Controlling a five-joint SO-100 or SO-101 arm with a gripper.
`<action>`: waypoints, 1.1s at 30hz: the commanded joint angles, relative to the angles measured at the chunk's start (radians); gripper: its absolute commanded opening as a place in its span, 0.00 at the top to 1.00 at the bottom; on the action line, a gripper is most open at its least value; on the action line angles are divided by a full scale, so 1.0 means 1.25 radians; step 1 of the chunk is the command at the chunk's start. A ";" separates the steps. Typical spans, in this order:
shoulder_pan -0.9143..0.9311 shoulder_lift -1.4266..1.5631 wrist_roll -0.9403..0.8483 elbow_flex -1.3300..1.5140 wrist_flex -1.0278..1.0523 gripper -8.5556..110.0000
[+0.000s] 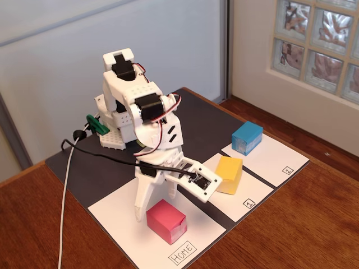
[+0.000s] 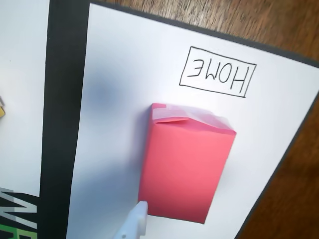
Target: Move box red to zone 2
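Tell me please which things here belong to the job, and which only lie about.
For the job:
- red box, on the HOME panel
- zone 2 panel, with the blue box on it
- gripper, fingers open above the red box

Lying about:
- blue box
- yellow box, on panel 1
- HOME panel

The box red (image 1: 166, 221) is a small pinkish-red folded-paper cuboid, lying flat on my HOME panel (image 1: 120, 221), just up from its hand-drawn label. In my wrist view its paler folded flap (image 2: 187, 117) faces that label. Zone 2 (image 1: 277, 159) is a white paper rectangle with a small boxed "2" at its corner, lying well apart from the HOME panel.
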 commanded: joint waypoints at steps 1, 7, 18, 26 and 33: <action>-0.006 0.028 0.004 0.065 -0.048 0.50; -0.007 0.070 0.006 0.173 -0.135 0.52; -0.015 0.077 0.020 0.275 -0.249 0.54; -0.020 0.026 0.025 0.275 -0.293 0.55; -0.017 0.007 0.022 0.299 -0.323 0.57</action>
